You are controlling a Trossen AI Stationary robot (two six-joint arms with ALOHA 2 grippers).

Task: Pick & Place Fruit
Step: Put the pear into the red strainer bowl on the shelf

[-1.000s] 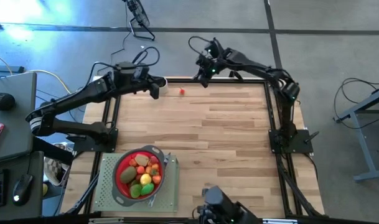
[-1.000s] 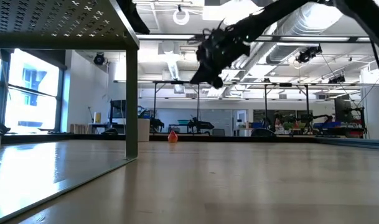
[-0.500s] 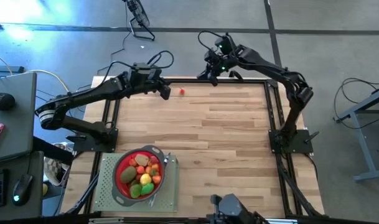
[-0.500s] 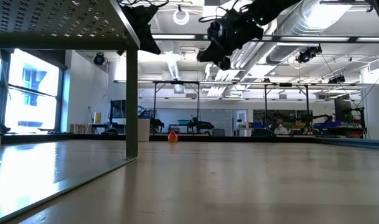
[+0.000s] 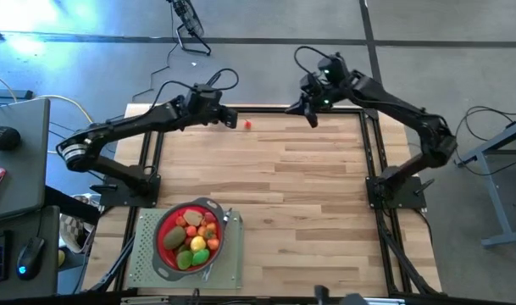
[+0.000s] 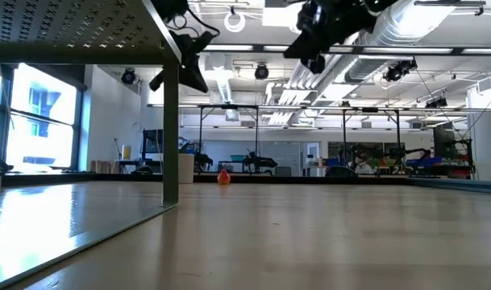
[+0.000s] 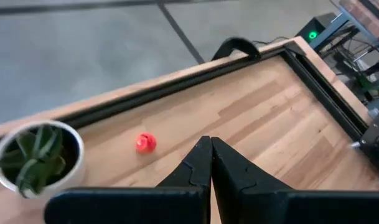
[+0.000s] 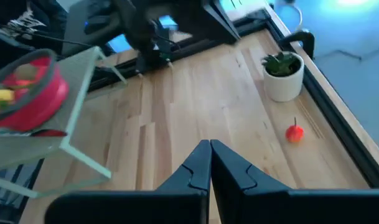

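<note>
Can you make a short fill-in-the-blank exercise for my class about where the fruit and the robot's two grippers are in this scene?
1. Most of the toy fruit lies piled in a ____ strainer.
2. One small red fruit lies alone on the ____ table, near the potted plant.
3. The left gripper hangs near that fruit with its fingers ____.
4. The right gripper holds ____.

Missing words: red; wooden; shut; nothing

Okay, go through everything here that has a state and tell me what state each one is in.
Left tool: shut, empty, raised over the table's far edge.
Right tool: shut, empty, raised over the far edge.
Red fruit: loose on the table near the far edge.
Red strainer: full of fruits, on the perforated stand.
Potted plant: upright, beside the red fruit.
</note>
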